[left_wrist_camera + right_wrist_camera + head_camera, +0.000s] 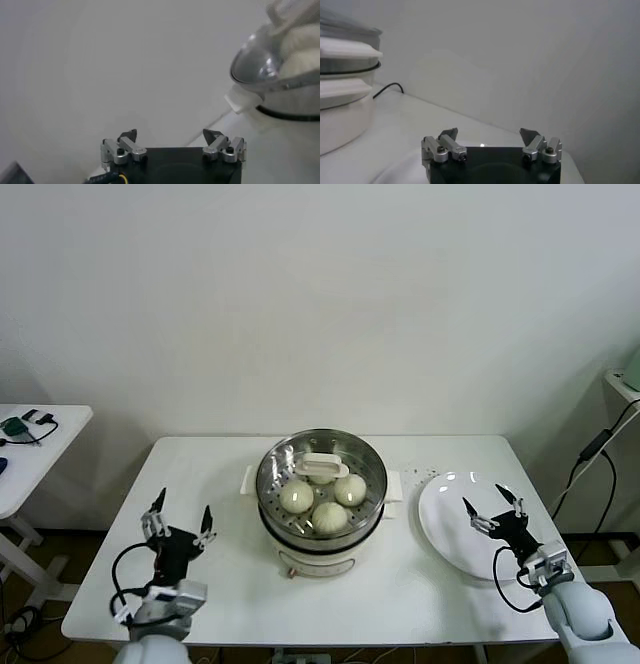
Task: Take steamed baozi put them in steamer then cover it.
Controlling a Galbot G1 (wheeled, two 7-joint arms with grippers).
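Note:
The steamer (372,502) stands mid-table on its white pot base. Several steamed baozi (296,497) lie inside it, cream-white and domed. The clear glass cover (275,460) with a white handle (325,465) sits on top of the steamer. My left gripper (181,517) is open above the table's left part, apart from the steamer, holding nothing. My right gripper (494,509) is open over the white plate, also holding nothing. In the left wrist view the left gripper (170,134) faces the white wall, with the covered steamer (280,75) off to one side. The right wrist view has the right gripper (489,133) with the steamer (345,80) off to one side.
A flat white plate (445,519) lies to the right of the steamer. A small white side table (62,427) with cables stands at far left. A dark cable hangs at far right (600,449). White wall behind the table.

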